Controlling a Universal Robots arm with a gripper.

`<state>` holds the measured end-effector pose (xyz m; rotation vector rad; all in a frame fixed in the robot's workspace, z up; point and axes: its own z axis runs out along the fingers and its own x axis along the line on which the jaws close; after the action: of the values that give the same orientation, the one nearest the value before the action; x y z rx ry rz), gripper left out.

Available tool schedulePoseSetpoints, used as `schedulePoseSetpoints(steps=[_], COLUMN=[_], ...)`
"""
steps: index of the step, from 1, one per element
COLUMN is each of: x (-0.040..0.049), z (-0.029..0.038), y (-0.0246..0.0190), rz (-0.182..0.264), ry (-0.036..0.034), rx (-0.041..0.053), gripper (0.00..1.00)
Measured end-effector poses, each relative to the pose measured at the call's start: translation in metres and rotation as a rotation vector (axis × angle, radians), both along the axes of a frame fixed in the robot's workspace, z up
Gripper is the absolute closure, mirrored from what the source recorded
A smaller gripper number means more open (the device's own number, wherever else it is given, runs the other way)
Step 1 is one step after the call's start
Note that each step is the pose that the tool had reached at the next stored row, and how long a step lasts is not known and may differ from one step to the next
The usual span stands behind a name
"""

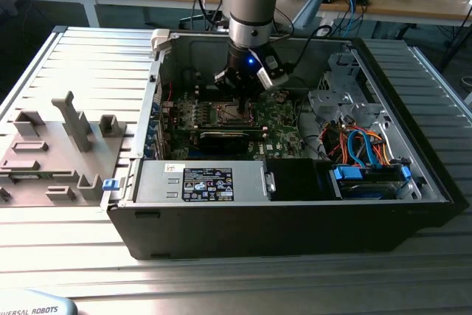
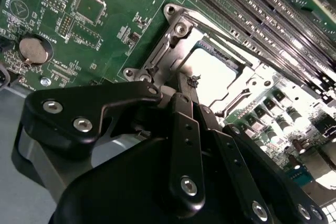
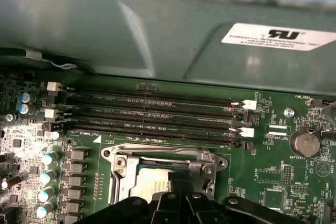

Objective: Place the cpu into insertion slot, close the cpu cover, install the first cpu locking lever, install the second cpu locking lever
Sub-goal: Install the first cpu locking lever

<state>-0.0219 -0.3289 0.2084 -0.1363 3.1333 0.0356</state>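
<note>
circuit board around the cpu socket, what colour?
Green circuit board, clearest in the first wrist view.

Green circuit board; silvery cover; black gripper; grey ribbed table; blue and orange cables.

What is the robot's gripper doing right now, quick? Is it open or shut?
Gripper: right over the cpu cover on the insertion slot; it is shut.

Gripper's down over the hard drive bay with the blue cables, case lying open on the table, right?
Not the drive bay. In the exterior view the gripper is down over the insertion slot on the motherboard; both wrist views show the slot beneath it. The case does lie open.
</note>
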Motion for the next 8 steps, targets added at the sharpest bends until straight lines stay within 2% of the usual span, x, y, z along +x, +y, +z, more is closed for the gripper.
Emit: schedulePoseSetpoints(steps=[5,8], x=[0.0000,0.0000], z=[0.0000,0.0008], y=[-0.0045,-0.0094], rz=[0.000,0.000], ry=[0.0000,0.0000], rx=[0.0000,0.0000], gripper=[0.89,0.89])
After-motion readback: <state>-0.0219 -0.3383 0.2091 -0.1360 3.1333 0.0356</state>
